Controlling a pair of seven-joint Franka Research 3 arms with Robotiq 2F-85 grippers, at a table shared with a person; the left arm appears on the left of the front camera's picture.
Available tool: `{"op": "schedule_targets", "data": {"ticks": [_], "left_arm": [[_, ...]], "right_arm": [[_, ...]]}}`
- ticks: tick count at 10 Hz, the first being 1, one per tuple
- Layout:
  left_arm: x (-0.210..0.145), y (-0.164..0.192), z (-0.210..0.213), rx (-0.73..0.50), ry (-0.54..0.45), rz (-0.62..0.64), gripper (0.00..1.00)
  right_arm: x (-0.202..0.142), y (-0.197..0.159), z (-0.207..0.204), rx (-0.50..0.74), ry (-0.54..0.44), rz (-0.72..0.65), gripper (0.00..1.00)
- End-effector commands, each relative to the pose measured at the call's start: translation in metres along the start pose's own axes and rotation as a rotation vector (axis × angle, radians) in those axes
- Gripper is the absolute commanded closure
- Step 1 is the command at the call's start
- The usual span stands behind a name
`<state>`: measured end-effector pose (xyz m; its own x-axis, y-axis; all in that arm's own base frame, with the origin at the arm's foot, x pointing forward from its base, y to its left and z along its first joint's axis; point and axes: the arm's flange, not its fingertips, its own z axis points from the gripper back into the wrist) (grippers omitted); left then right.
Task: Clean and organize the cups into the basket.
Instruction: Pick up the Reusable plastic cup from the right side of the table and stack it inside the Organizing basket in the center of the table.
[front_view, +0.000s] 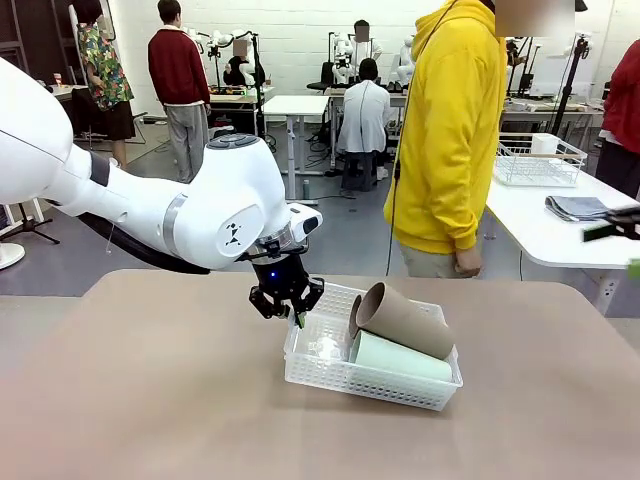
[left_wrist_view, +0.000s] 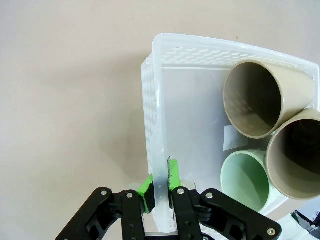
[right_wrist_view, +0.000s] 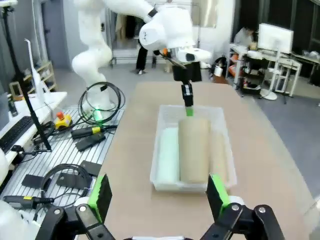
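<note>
While my left gripper pinches the short end wall of the basket, the cups lie inside beyond it, mouths facing me, long axes along the basket; my right gripper hangs open, well apart.

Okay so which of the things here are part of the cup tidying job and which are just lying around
Part of the job:
basket, left gripper shut on its rim
mint cup
two brown cups in the basket

Just lying about:
wire rack
folded cloth on the side table
cables beside the table
</note>
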<state>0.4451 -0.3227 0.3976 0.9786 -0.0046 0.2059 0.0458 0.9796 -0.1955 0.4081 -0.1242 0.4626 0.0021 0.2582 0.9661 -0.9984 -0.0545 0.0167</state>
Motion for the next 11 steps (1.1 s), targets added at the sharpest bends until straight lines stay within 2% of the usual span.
{"op": "schedule_targets", "data": {"ticks": [1, 2, 3, 4, 5, 6, 7, 8, 9, 11], "left_arm": [[0.0, -0.002, 0.001, -0.003, -0.002, -0.006, 1.0], [0.0, -0.002, 0.001, -0.003, -0.002, -0.006, 1.0], [0.0, -0.002, 0.001, -0.003, -0.002, -0.006, 1.0], [0.0, -0.002, 0.001, -0.003, -0.002, -0.006, 1.0], [0.0, -0.002, 0.001, -0.003, -0.002, -0.006, 1.0], [0.0, -0.002, 0.001, -0.003, -0.002, -0.006, 1.0], [0.0, -0.002, 0.001, -0.003, -0.002, -0.006, 1.0], [0.0, -0.002, 0.001, -0.003, -0.002, -0.006, 1.0], [0.0, -0.002, 0.001, -0.003, -0.002, -0.006, 1.0], [0.0, -0.002, 0.001, -0.003, -0.002, -0.006, 1.0]], "right_arm": [[-0.028, -0.001, 0.041, -0.092, -0.05, -0.012, 0.0], [-0.036, 0.007, 0.06, -0.138, -0.06, -0.016, 0.0], [-0.038, 0.013, 0.071, -0.185, -0.026, -0.028, 0.0], [-0.033, 0.018, 0.071, -0.235, 0.063, -0.117, 0.0], [-0.028, 0.019, 0.068, -0.195, 0.086, -0.368, 0.0], [-0.025, 0.019, 0.07, -0.171, 0.155, -0.59, 0.0], [-0.022, 0.021, 0.075, -0.18, 0.208, -0.701, 0.0], [-0.022, 0.025, 0.086, -0.189, 0.202, -0.811, 0.0], [-0.022, 0.031, 0.1, -0.215, 0.151, -0.886, 0.0], [-0.025, 0.052, 0.128, -0.236, -0.015, -0.895, 0.0]]}}
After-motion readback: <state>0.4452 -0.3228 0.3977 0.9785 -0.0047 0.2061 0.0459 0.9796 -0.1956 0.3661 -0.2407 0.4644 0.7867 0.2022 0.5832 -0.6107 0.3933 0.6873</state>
